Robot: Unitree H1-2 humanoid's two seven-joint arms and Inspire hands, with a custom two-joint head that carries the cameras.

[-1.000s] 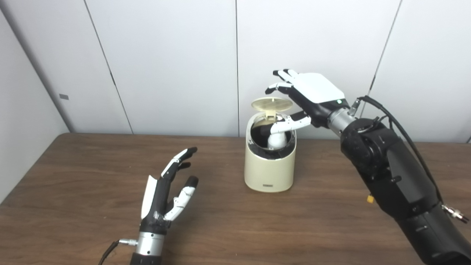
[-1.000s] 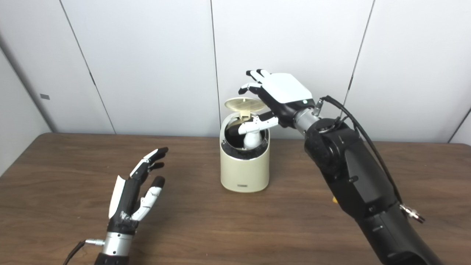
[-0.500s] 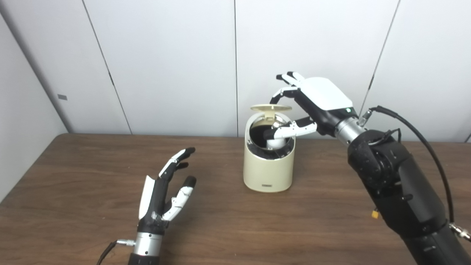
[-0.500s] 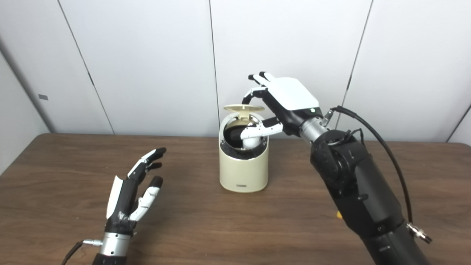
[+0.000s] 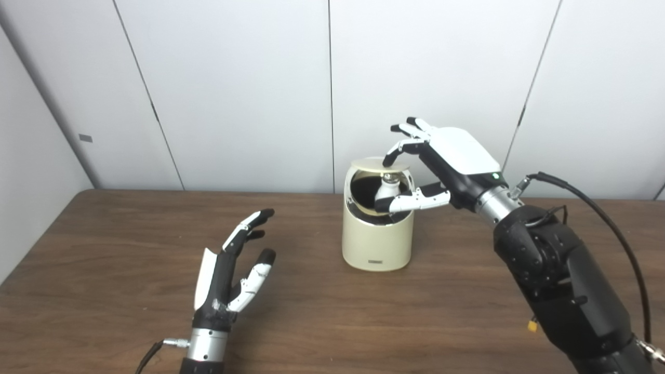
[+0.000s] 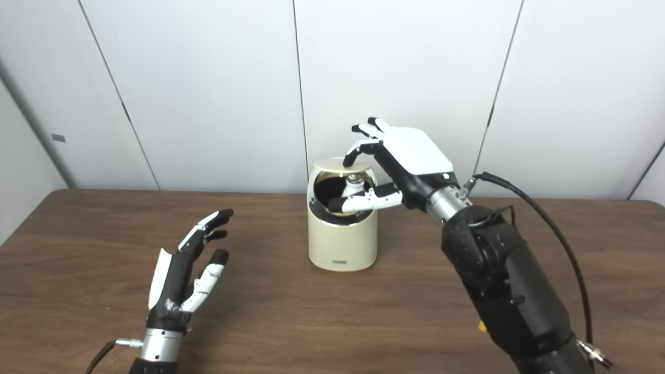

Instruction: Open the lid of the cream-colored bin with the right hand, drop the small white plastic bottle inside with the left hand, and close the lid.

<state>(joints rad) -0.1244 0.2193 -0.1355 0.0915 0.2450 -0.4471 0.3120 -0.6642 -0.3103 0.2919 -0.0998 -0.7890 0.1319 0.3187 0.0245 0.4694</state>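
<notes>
Right hand (image 5: 447,161), fingers spread, now pressing lid (image 5: 375,163) lower vs. 1 s ago; bottle (image 5: 388,186) inside bin (image 5: 376,239). I judge closing only partway done. Left hand (image 5: 228,270) idle, spread.

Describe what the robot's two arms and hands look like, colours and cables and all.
Both hands are black with white panels and black fingertips. The right hand has a large white back plate with a small green light, a silver wrist, a bulky matte black arm and a black cable looping alongside. The left hand has a narrower white plate, a silver wrist cuff and a thin cable at its wrist.
</notes>
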